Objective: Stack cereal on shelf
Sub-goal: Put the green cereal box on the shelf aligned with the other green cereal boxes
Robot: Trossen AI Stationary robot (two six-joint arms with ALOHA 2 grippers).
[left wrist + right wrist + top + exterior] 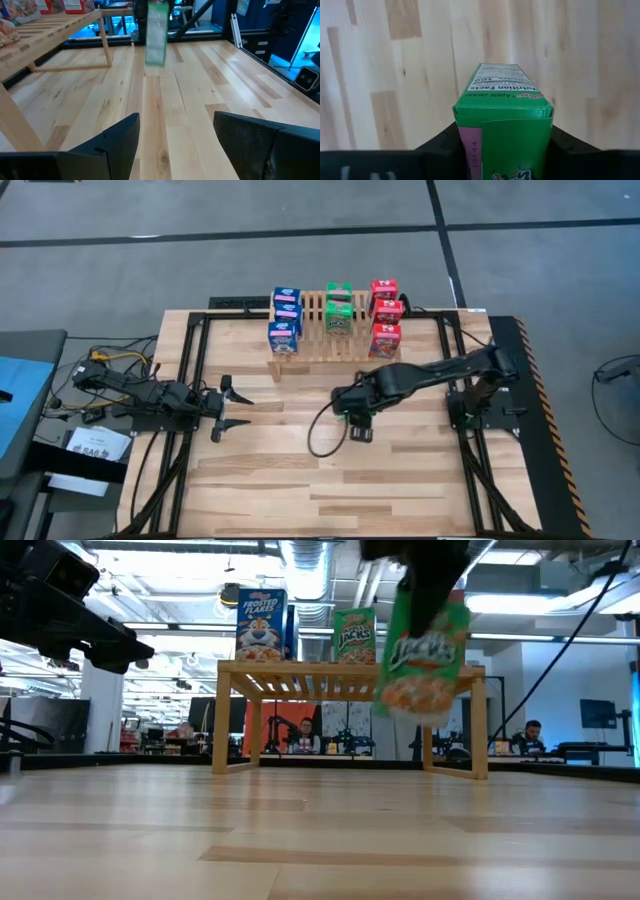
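Right end effector (502,150): closed on a green cereal box (503,117), one dark finger on each side of it, as the right wrist view shows close up.
Held box, low view: the green cereal box (422,655) hangs clear of the worktop (320,830), slightly tilted, in front of the shelf (350,675).
Held box, left wrist view: seen edge-on as a thin green strip (156,32) in mid-air above the planks.
High view: the box itself is mostly hidden under the right end effector (352,408), which sits near the worktop's middle, on the near side of the shelf (335,330).
Right arm pose: stretched from its base at the right edge toward the centre, wrist pointing down.
Left end effector (228,404): fingers spread apart, holding nothing, low over the left part of the worktop, pointing toward the centre.
Left arm pose: lying low and nearly level.
Shelf load: three blue boxes (285,320) in a column at its left end, two green boxes (339,308) in the middle, three red boxes (385,315) at its right end.
Low view only: a blue box front (261,625) and a green one (354,636) stand upright on the shelf; people sit in the room behind.
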